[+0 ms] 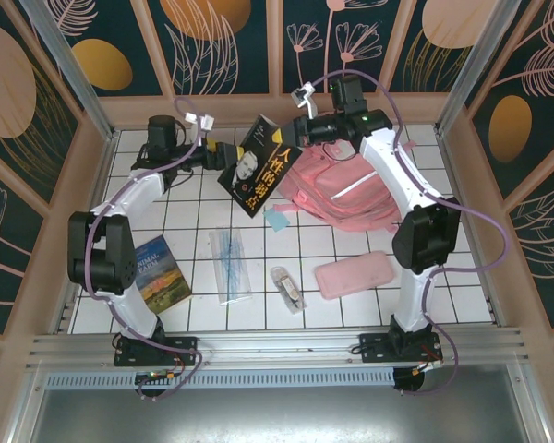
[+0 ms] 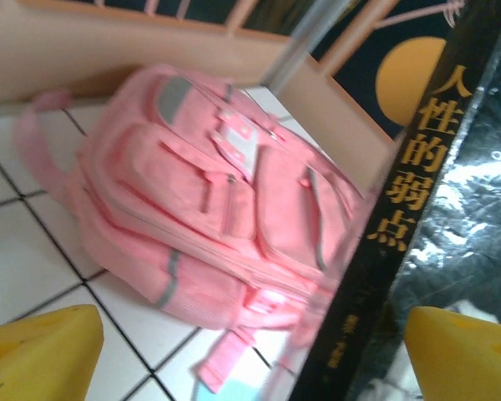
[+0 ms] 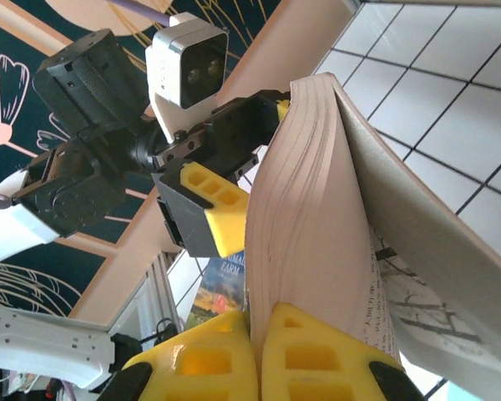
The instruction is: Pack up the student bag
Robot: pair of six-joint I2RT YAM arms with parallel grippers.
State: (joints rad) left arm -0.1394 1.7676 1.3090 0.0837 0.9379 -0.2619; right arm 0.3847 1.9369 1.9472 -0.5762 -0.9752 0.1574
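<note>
A black book point(image 1: 261, 168) with yellow Chinese lettering hangs tilted in the air over the back of the table. My right gripper point(image 1: 294, 137) is shut on its upper edge; in the right wrist view the yellow fingers point(image 3: 309, 355) pinch a thin part of the book point(image 3: 317, 209) beside the page block. From the left, my left gripper point(image 1: 224, 161) straddles the book with its jaws open. Its black spine point(image 2: 401, 209) stands near the right fingertip point(image 2: 463, 355), far from the left one. The pink student bag point(image 1: 343, 191) lies on the tiles behind the book, with its front pockets point(image 2: 225, 209) facing up.
Near the front lie a flat pink pencil case point(image 1: 354, 274), an Animal Farm book point(image 1: 162, 272), a clear packet of pens point(image 1: 229, 263) and a small wrapped item point(image 1: 287, 287). A teal piece point(image 1: 277, 219) sits by the bag. Wooden walls enclose the table.
</note>
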